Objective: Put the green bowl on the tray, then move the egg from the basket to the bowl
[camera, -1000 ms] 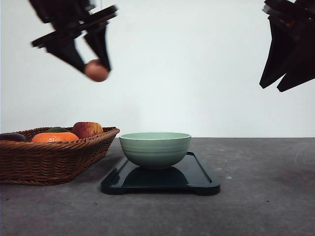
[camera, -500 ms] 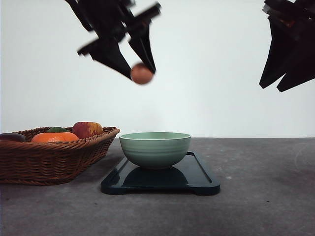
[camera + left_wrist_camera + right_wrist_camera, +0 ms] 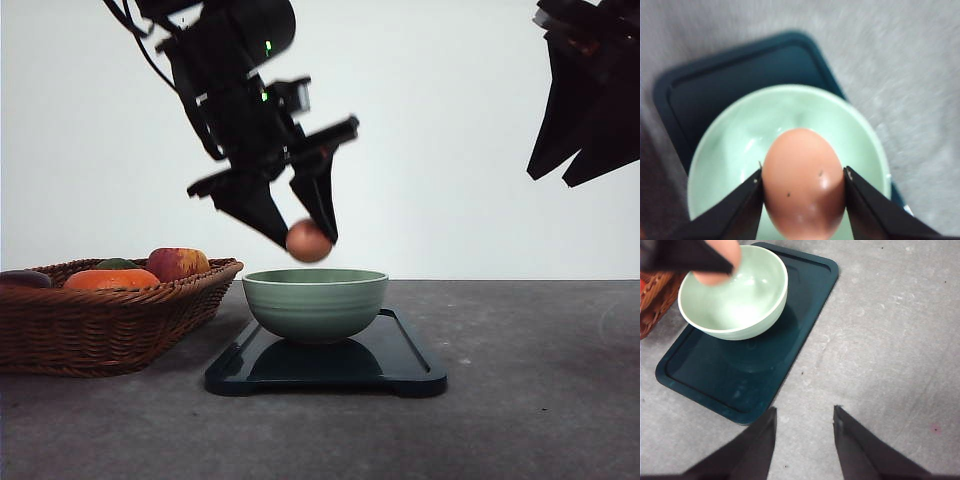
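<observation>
The egg (image 3: 308, 241) hangs just above the bowl (image 3: 315, 303), over its left half in the front view, clear of the rim and not touching it. It is pinched between the two dark fingers of the left gripper (image 3: 305, 238), one pressed on each side. From the left wrist camera the egg (image 3: 804, 182) is brown, with a few tiny specks and a soft shine, and the pale green inside of the bowl (image 3: 735, 150) lies right underneath it, nothing in it. The left gripper (image 3: 803, 181) is clamped firmly on the shell.

The bowl stands upright on the tray (image 3: 405, 363), about midway from left to right as seen from the front, with bare dark surface showing to the right. The right wrist camera has the bowl (image 3: 747, 295) on the tray (image 3: 715, 380) too, and a bit of the egg (image 3: 720, 262) with a dark finger over the rim.

Left of the tray, just beside it, sits the basket (image 3: 100, 320), holding an apple (image 3: 178, 263), an orange (image 3: 112, 279) and some darker items I cannot make out.

The right gripper (image 3: 804, 427) hovers high over the grey table (image 3: 890, 340), fingers spread apart, holding nothing; it hangs at upper right in the front view (image 3: 570, 165).
</observation>
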You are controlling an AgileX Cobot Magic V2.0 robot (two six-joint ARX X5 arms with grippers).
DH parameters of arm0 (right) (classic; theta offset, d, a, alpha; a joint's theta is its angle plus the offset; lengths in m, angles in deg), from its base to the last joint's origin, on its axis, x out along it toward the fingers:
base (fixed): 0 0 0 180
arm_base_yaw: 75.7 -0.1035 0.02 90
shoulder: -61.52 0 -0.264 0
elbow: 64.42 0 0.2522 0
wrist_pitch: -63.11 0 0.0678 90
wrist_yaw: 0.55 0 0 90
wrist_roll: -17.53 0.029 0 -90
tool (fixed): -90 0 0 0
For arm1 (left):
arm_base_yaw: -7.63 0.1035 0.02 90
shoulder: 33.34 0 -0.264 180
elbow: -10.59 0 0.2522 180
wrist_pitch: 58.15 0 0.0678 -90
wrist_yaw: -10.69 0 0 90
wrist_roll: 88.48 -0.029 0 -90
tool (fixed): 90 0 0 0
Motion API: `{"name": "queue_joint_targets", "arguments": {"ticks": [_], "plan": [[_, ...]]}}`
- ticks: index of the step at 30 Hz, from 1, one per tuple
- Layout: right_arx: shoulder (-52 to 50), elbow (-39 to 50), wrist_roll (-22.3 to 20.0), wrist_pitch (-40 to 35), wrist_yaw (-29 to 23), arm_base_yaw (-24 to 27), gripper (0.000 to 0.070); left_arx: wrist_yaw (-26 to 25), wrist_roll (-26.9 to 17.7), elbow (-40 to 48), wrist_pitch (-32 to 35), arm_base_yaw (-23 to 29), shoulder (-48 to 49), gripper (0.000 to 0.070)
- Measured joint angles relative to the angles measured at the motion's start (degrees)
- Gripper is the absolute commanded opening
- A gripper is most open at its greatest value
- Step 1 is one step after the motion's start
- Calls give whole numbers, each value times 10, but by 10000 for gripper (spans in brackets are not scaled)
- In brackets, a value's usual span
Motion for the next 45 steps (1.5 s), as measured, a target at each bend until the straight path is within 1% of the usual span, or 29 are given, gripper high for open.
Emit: {"name": "queue_joint_targets", "arguments": {"ticks": [14, 22, 24, 28, 30, 33, 37, 40, 45], "plan": [[0, 0, 0, 7, 0, 0, 221, 1, -9, 0, 13, -5, -60, 223], [0, 0, 0, 14, 0, 0, 221, 1, -12, 0, 27, -14, -78, 230], [0, 0, 0, 14, 0, 0, 221, 1, -12, 0, 31, -17, -78, 245], [0, 0, 0, 19, 0, 0, 221, 1, -12, -1, 33, -20, -78, 352], [0, 0, 0, 21, 0, 0, 221, 1, -12, -3, 31, -20, -78, 357], [0, 0, 0, 26, 0, 0, 221, 1, -12, -12, 15, -20, -78, 357], [0, 0, 0, 27, 0, 0, 221, 1, -12, -31, -23, -20, -78, 357], [0, 0, 0, 28, 0, 0, 221, 1, -12, -48, -36, -20, -77, 356], [0, 0, 0, 33, 0, 0, 221, 2, -12, -57, -74, -20, -37, 356]]}}
